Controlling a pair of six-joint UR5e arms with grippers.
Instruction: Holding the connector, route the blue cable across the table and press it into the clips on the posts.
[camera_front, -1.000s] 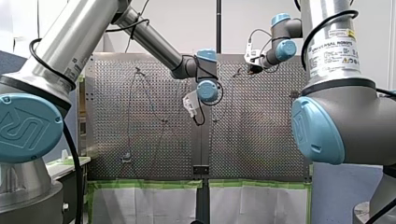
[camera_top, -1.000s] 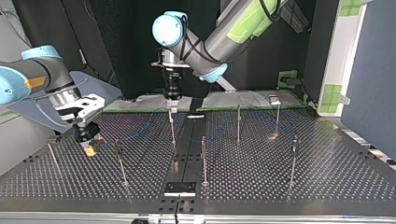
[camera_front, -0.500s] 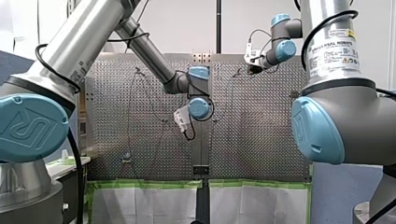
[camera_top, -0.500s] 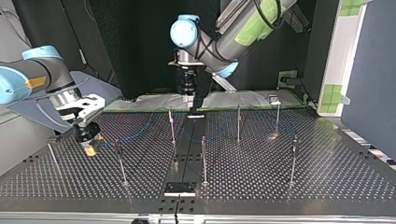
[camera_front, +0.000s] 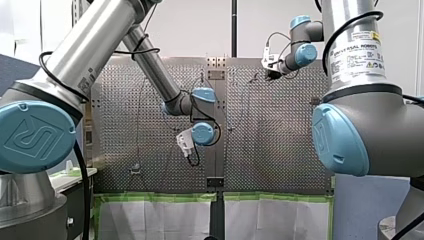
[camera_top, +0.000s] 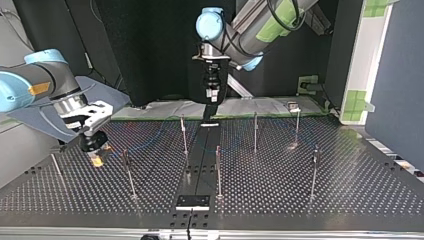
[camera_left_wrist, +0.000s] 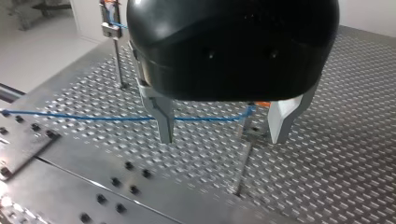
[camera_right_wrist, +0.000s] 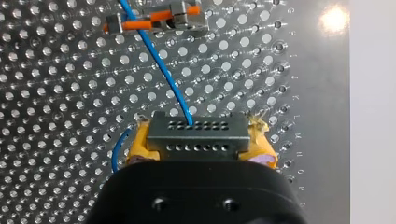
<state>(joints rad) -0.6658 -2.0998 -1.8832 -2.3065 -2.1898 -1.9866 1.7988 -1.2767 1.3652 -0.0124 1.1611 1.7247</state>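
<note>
Right arm gripping the connector, left arm moving away from a post.

My right gripper (camera_right_wrist: 198, 140) had its yellow pads (camera_right_wrist: 140, 142) closed on the connector (camera_right_wrist: 198, 133), low over the table (camera_top: 270, 200) at the top view's left. The connector's long axis lay crosswise between the pads, its holed face pointing ahead at an orange-levered clip (camera_right_wrist: 156, 21). The blue cable (camera_right_wrist: 163, 70) left that face and ran straight to the clip. My left gripper (camera_left_wrist: 224, 135), fingers (camera_left_wrist: 161, 116) spread and empty, was off to the side of a post (camera_left_wrist: 243, 163), and the cable stretched sideways to the post-top clip (camera_left_wrist: 254, 108); seated or not, hard to say. Best, I'd judge: the right keeps the line taut while the left carries on away from the clip, without bending that thin post.
</note>
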